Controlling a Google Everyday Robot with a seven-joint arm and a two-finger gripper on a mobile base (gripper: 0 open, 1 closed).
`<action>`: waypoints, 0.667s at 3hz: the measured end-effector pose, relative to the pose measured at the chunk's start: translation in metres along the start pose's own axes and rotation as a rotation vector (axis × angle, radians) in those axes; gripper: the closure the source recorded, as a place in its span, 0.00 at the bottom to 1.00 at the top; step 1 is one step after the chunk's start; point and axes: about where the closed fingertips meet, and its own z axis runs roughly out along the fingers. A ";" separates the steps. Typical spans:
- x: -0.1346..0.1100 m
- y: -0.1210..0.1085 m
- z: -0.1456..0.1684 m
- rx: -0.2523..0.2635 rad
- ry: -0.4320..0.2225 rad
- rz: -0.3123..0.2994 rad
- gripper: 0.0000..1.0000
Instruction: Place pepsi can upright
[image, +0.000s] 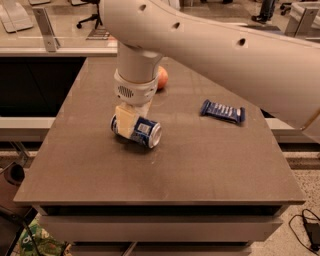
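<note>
Pepsi can (145, 132): on its side on the table (200, 170), left of centre, one silver end facing front-right.
Gripper (130, 124): down at the can's left part, under the white arm; whether it clamps the can cannot be told.
Others: blue snack bar (223, 111) well to the right; orange fruit (162, 78) behind the arm.

Warm light is cast from above on the desk (200, 167); a soft shadow is seen under the pepsi can (145, 131), at which the gripper (130, 122) is set.
</note>
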 end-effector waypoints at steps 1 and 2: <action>0.000 0.000 0.000 0.001 -0.002 -0.001 1.00; 0.000 0.000 0.000 0.001 -0.002 -0.001 1.00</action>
